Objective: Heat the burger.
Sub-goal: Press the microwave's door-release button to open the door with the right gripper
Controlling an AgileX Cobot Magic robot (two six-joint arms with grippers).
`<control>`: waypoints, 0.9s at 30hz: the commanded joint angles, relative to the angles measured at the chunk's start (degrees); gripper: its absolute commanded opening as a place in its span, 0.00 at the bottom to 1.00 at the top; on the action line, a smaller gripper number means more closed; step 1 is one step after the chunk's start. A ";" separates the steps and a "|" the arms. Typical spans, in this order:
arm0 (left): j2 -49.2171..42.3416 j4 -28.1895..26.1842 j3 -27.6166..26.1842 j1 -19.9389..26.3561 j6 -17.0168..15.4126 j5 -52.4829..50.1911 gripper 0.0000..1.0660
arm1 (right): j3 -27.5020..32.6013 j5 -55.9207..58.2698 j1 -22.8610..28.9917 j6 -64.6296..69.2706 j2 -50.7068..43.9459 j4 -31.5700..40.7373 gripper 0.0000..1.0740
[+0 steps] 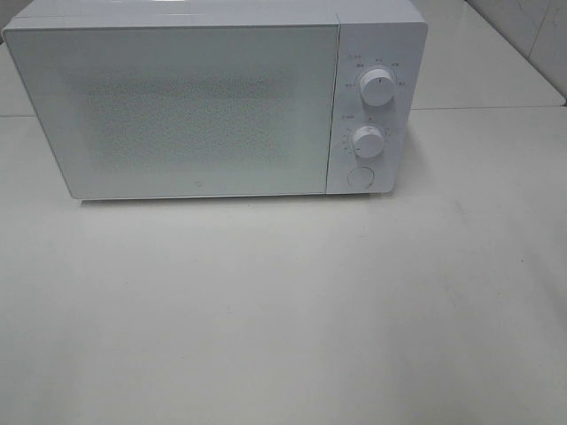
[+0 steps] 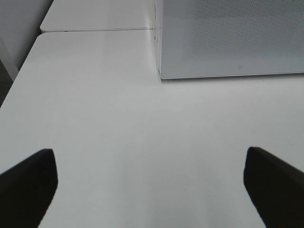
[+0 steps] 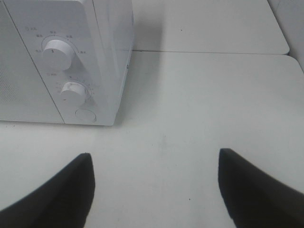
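The microwave (image 1: 217, 97) has a smooth white plastic shell; its door (image 1: 182, 111) is glossy with dotted mesh. The tabletop (image 1: 283, 310) looks smooth, slightly shiny. The left tool (image 2: 148, 151) and right tool (image 3: 154, 152) have matt black fingers (image 2: 28, 185).

Microwave (image 1: 204, 27), control panel: you have small grey characters ringed around the upper dial (image 1: 377, 89); more characters and tick marks around the lower dial (image 1: 368, 142); all too small and blurred for you to read in any view; door (image 1: 177, 106), lower edge: one tiny square logo (image 2: 240, 67), not legible.
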 commanded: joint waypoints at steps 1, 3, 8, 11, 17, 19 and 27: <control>-0.97 -0.29 0.06 -0.06 -0.11 -0.23 0.94 | -0.52 -5.96 -0.40 0.34 3.67 -0.17 0.66; -0.97 -0.29 0.06 -0.06 -0.11 -0.23 0.94 | -0.52 -8.31 -0.40 0.34 5.73 -0.17 0.66; -0.97 -0.29 0.06 -0.06 -0.11 -0.23 0.94 | -0.52 -14.38 -0.40 0.34 11.69 -0.17 0.66; -0.97 -0.29 0.06 -0.06 -0.11 -0.23 0.94 | -0.52 -16.79 -0.40 0.34 14.21 -0.17 0.66; -0.97 -0.29 0.06 -0.06 -0.11 -0.23 0.94 | -0.46 -21.37 -0.40 0.34 18.51 -0.17 0.66; -0.97 -0.29 0.06 -0.06 -0.11 -0.23 0.94 | -0.46 -24.29 -0.34 0.40 20.80 -0.17 0.66; -0.97 -0.29 0.06 -0.06 -0.11 -0.23 0.94 | -0.46 -32.49 -0.29 3.95 26.64 -0.17 0.66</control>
